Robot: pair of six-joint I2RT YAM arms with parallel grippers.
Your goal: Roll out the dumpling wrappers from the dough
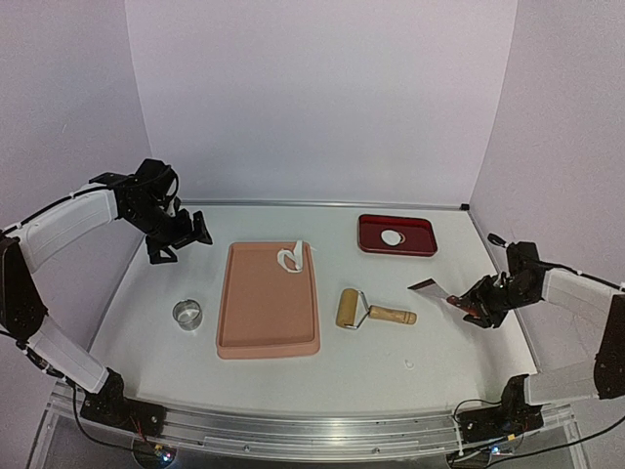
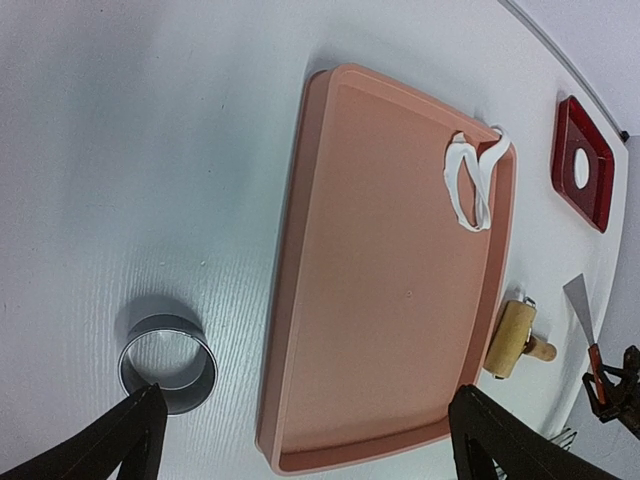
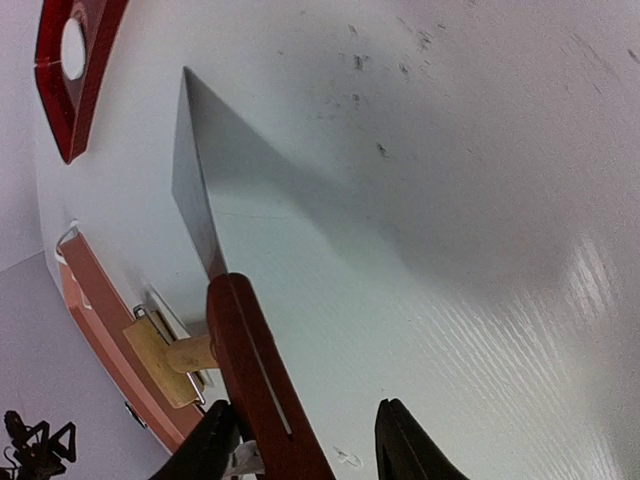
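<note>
A round white dumpling wrapper (image 1: 392, 237) lies in the small red tray (image 1: 422, 234) at the back right. A ragged loop of dough (image 1: 292, 258) sits in the far right corner of the pink tray (image 1: 269, 313); the left wrist view shows this dough (image 2: 470, 180) too. My right gripper (image 3: 305, 430) is open around the red handle of a scraper (image 3: 255, 370). The handle leans on one finger, with a gap to the other. The scraper blade (image 1: 430, 285) rests on the table. My left gripper (image 2: 305, 420) hangs wide open and empty above the table at the left.
A wooden rolling pin (image 1: 371, 313) lies between the pink tray and the scraper. A small metal ring (image 1: 187, 314) stands left of the pink tray, and the same ring (image 2: 168, 365) appears by my left finger. Purple walls close in three sides.
</note>
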